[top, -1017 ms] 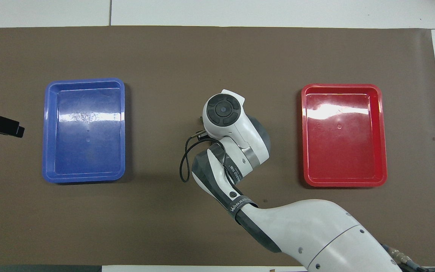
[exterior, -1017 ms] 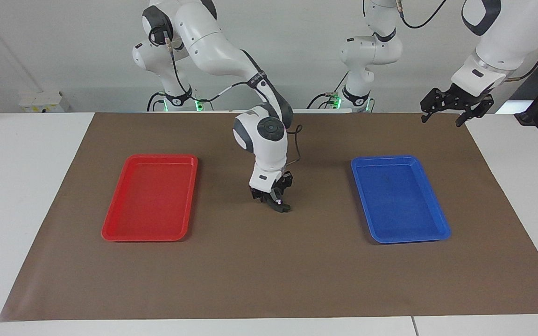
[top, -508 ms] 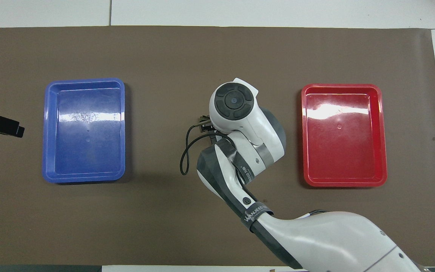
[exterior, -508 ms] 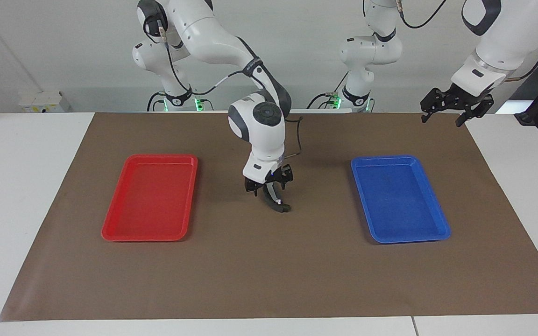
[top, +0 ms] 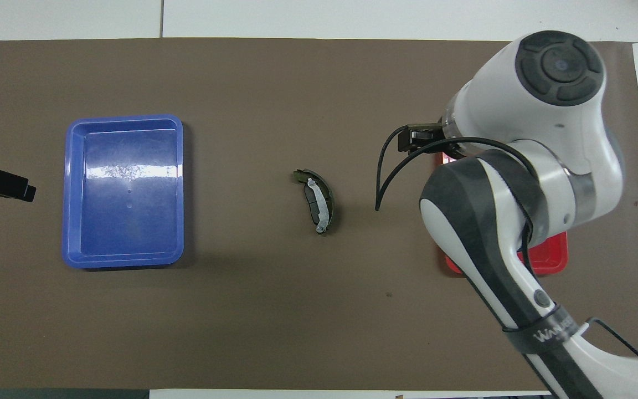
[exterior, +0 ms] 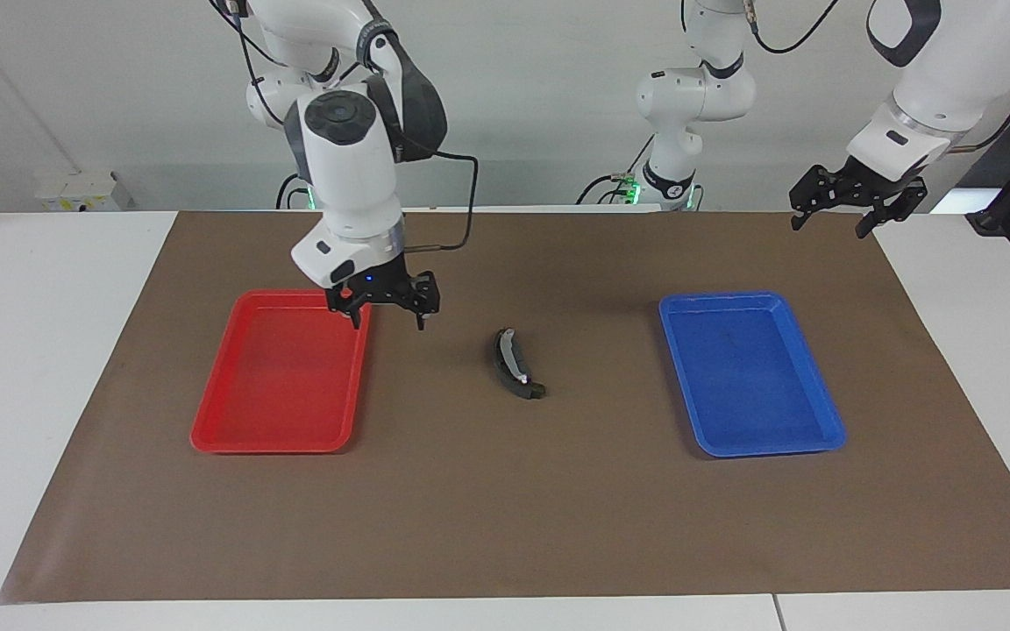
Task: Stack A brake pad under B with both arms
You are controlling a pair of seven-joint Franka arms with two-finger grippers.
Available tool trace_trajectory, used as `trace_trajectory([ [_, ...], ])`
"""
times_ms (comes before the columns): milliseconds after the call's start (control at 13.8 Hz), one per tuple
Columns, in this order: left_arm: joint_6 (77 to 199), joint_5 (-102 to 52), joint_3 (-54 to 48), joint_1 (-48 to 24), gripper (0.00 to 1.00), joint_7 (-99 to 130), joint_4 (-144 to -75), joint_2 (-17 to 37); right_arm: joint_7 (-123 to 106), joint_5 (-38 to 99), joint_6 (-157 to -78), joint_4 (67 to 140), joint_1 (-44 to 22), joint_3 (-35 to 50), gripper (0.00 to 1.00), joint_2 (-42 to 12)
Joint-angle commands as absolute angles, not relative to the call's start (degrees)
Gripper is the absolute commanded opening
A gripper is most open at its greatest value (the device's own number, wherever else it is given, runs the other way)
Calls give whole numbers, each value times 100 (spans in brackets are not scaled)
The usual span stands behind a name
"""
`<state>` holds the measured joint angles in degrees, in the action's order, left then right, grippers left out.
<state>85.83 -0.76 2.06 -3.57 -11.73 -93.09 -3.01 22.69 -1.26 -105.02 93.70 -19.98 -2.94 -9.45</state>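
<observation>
Right gripper (exterior: 385,308) has let go of B (exterior: 515,364), lifted off and swung away toward the right arm's end; now open over the red tray (exterior: 281,412) edge. B now uncovered on the mat.

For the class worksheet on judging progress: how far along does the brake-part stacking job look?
Done, apparently: B, with its silver strip, lies on a darker piece, seemingly the A brake pad, mid-mat between the blue tray and the red tray. In hand: nothing. The right pincer hangs open over the red tray's edge. The left pincer waits open, raised. Left: probably only retreating.
</observation>
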Motion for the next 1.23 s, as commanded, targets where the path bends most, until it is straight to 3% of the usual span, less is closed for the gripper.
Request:
trace_trajectory([
  [0,8534,-158,211,-325,100,-1248,-9369,-378,2277,-176,-10040,9536,-1558,-202,100,-503],
  [581,8534,-158,211,-325,100,-1248,-9369,-378,1163,-167,-8966,9458,-336,-141,100,325],
  [872,8534,-158,211,-325,100,-1248,-9378,-378,817,-167,-8763,9351,859,771,100,334],
  [1162,8534,-158,211,-325,100,-1248,-9378,-378,888,-141,-8806,9334,853,844,100,325],
])
